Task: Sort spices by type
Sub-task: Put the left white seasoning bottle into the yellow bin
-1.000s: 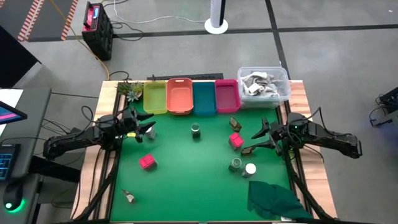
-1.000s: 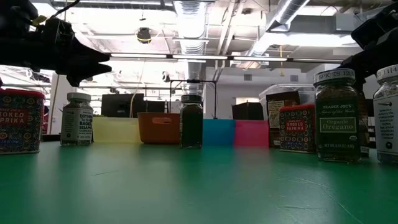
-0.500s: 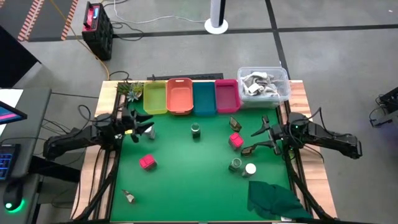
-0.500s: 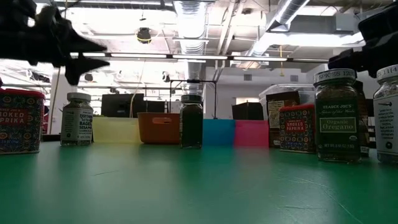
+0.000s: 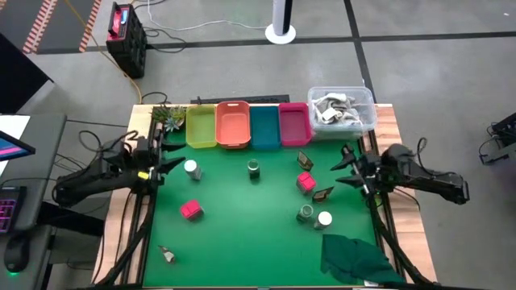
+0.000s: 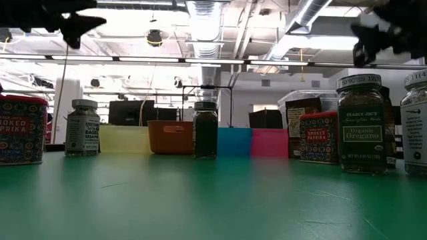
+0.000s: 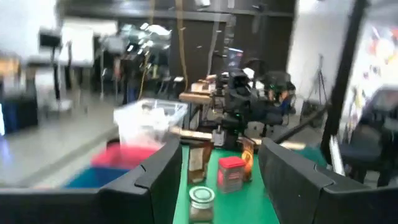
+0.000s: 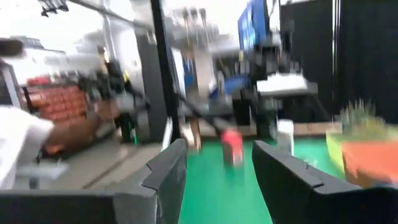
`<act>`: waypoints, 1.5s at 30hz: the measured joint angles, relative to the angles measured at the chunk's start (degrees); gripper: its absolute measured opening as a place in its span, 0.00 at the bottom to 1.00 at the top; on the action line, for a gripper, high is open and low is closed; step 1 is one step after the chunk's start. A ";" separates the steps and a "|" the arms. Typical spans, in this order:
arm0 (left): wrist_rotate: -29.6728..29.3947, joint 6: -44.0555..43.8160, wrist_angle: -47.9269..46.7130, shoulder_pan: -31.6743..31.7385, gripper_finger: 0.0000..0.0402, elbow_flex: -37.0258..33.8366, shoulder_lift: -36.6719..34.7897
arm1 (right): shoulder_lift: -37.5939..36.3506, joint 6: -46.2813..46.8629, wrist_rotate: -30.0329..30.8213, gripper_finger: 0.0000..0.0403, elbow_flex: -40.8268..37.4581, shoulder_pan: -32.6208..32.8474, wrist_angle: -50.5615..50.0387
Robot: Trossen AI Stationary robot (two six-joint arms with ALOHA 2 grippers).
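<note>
Hovering at the left edge of the green mat (image 5: 242, 234), left gripper (image 5: 169, 161) with fingers (image 7: 155, 180) spread apart and empty, pointed toward the white-capped jar (image 5: 191, 167) just beside it. Farther along the mat: a pink-red cube packet (image 5: 191, 210) nearer the front, a small sachet (image 5: 167, 255) by the front left corner, a green-lidded jar (image 5: 254, 168) in the middle. Lined along the mat's back edge: yellow tray (image 5: 201, 126), orange tray (image 5: 232, 124), teal tray (image 5: 264, 127) and pink tray (image 5: 294, 123), contents not discernible, then a clear tub (image 5: 343, 108) with pale items inside. Right of centre: a dark sachet (image 5: 304, 159), a second pink-red packet (image 5: 305, 182), another dark sachet (image 5: 323, 193), a second green-lidded jar (image 5: 305, 213) touching a second white-capped jar (image 5: 324, 218). Raised at the mat's right edge, right gripper (image 5: 348, 166), fingers (image 8: 168, 174) parted, holding nothing. Readable only from table height: "Organic Oregano" and "Smoked Paprika" labels. Crumpled at the front right corner, a dark green cloth (image 5: 355, 258).
</note>
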 joint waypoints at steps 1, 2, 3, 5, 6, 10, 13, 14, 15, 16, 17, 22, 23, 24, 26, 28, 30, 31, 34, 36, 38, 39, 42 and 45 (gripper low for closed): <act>1.27 2.64 0.39 -0.02 0.50 0.00 0.00 | 0.00 -0.01 -0.01 0.53 0.02 -0.02 2.52; 2.50 4.88 0.74 -0.02 0.50 0.00 0.02 | -0.01 -0.01 -0.01 0.53 0.02 -0.02 4.77; 3.76 6.05 0.97 0.00 0.50 0.00 0.02 | -0.02 -0.02 0.00 0.53 0.05 -0.02 6.73; 6.73 5.90 1.57 0.00 0.50 0.00 0.02 | -0.02 -0.08 0.02 0.53 0.07 -0.02 10.09; 8.23 5.03 1.81 -0.01 0.50 0.00 0.02 | 0.00 -0.06 0.02 0.53 0.07 -0.02 11.77; 10.32 -1.20 3.69 0.00 0.50 0.00 0.02 | -0.02 2.01 0.02 0.53 0.13 0.25 16.96; 9.12 -8.33 5.54 0.00 0.50 0.00 0.02 | 0.00 2.07 0.51 0.53 0.13 0.77 17.38; 8.51 -10.55 5.74 0.00 0.50 0.00 0.02 | 0.00 2.04 1.49 0.53 0.13 0.75 17.45; 7.91 -12.18 5.76 0.00 0.50 0.00 0.02 | -0.02 2.04 2.86 0.53 0.13 0.73 17.49; 7.71 -13.03 5.54 0.00 0.50 0.00 0.02 | -0.01 2.04 4.30 0.53 0.13 0.73 17.49; 7.47 -13.28 5.10 0.00 0.50 0.00 0.02 | 0.00 1.99 5.72 0.53 0.13 0.72 17.46; -0.11 -12.62 -0.67 -0.02 0.48 1.58 3.19 | 0.51 -4.53 9.88 0.53 0.13 0.68 17.22; -2.04 -11.85 -2.15 -0.02 0.48 2.77 4.68 | 0.99 -5.33 11.53 0.53 0.15 0.71 17.33; -3.69 -11.27 -3.90 -0.01 0.47 4.06 6.53 | 1.41 -5.45 12.69 0.53 0.17 0.71 17.08; -6.50 -10.42 -7.27 0.00 0.47 6.71 10.77 | 2.81 -5.89 14.49 0.53 0.17 1.04 16.93; -7.27 -10.27 -10.12 0.00 0.47 9.29 15.45 | 4.64 -4.88 16.32 0.53 0.17 1.18 17.06; -7.21 -10.09 -13.94 0.00 0.47 11.90 19.85 | 6.93 -2.09 16.54 0.53 0.17 1.19 17.50; -7.00 -9.53 -15.58 -0.02 0.47 13.22 22.13 | 8.24 -1.34 16.54 0.53 0.17 1.19 18.30; -6.07 -6.31 -21.19 -0.01 0.47 17.11 28.24 | 13.07 -1.18 16.69 0.53 0.26 1.23 22.11; -6.03 -3.94 -24.80 -0.02 0.47 19.80 31.92 | 16.35 -1.63 17.44 0.55 0.51 1.55 22.05; -6.07 -1.74 -28.59 0.00 0.48 22.88 35.72 | 20.11 -2.83 20.12 0.58 1.00 2.19 21.93; -6.07 -0.70 -30.56 -0.02 0.49 24.51 37.40 | 22.09 -3.76 21.70 0.60 1.47 2.48 22.07; -6.29 1.55 -35.82 -0.01 0.54 29.33 42.19 | 27.84 -5.90 24.20 0.68 3.93 3.14 21.93; -6.74 3.76 -41.33 0.00 0.60 32.81 46.00 | 32.68 -7.39 24.37 0.75 7.14 3.35 21.93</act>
